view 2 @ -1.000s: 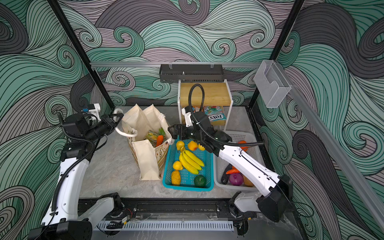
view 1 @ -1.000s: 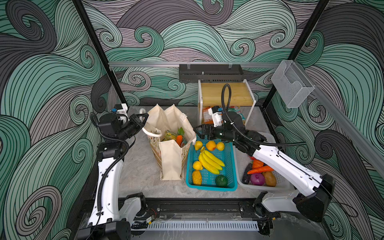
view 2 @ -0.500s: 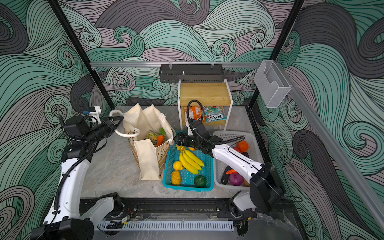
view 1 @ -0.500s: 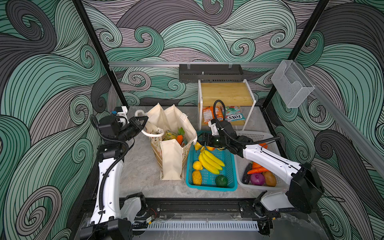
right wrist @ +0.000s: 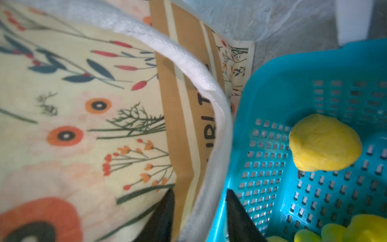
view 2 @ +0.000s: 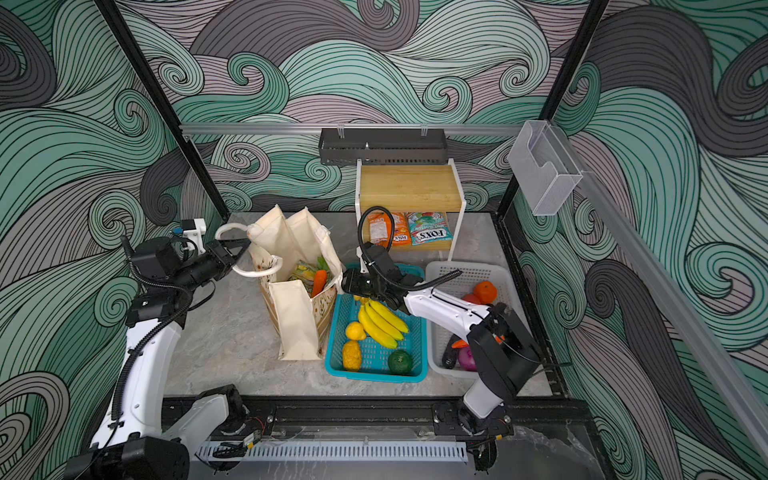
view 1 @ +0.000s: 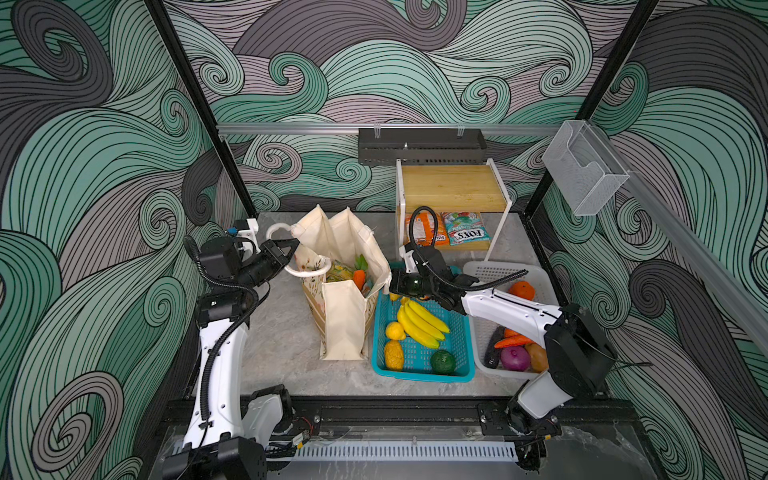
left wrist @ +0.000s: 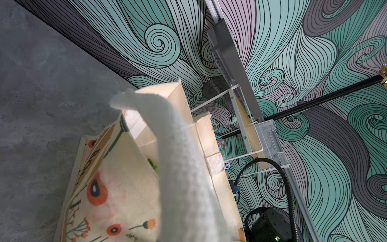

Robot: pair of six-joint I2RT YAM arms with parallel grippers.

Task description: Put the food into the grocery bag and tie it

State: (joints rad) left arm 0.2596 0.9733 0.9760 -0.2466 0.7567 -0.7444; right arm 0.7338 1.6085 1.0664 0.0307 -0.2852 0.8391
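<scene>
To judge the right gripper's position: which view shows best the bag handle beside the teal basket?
The right wrist view: the white handle fills the frame, passing between the fingers of the right gripper. In both top views I cannot make it out beside the grocery bag. The left wrist view mainly shows the other handle.

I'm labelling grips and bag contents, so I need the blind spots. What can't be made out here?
- Grocery bag contents under the carrot: bag walls hide them, both top views.
- Whether the right gripper pinches the strap handle: blurred right wrist view.
- White basket contents: right arm covers some, in a top view.
</scene>
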